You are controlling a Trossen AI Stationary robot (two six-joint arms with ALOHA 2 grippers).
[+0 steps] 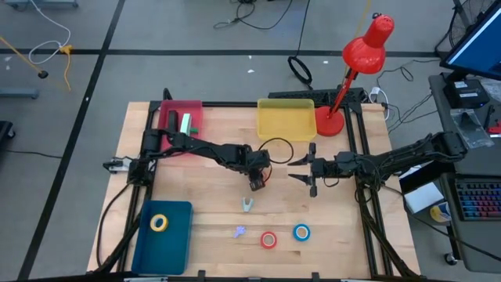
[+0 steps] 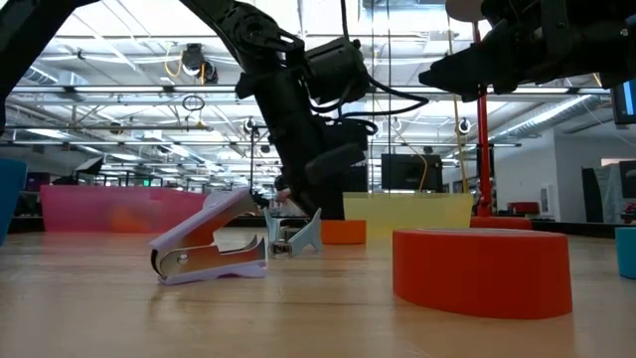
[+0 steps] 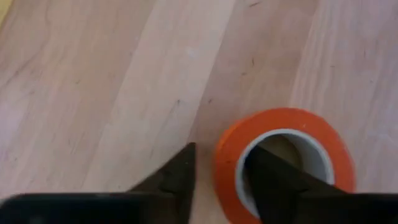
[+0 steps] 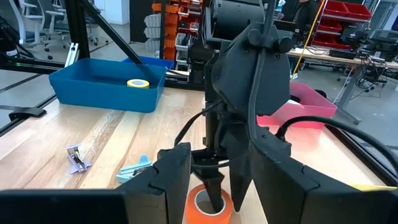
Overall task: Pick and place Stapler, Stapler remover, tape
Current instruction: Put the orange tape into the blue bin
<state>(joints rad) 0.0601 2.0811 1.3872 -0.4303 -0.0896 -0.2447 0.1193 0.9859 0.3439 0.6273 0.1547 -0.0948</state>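
Pinching the orange-red tape roll through its wall, the left end effector should seat squarely before lifting.

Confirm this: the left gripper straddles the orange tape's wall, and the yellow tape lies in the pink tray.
Wrong tray. The yellow tape lies in the blue tray, as the high view shows. The left gripper does straddle the orange tape wall.

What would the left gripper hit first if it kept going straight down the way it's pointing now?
The left gripper already straddles the wall of the orange-red tape roll, one finger inside the core and one outside. Straight on, it would most likely meet the wooden table beneath, which looks very close, though depth is unclear.
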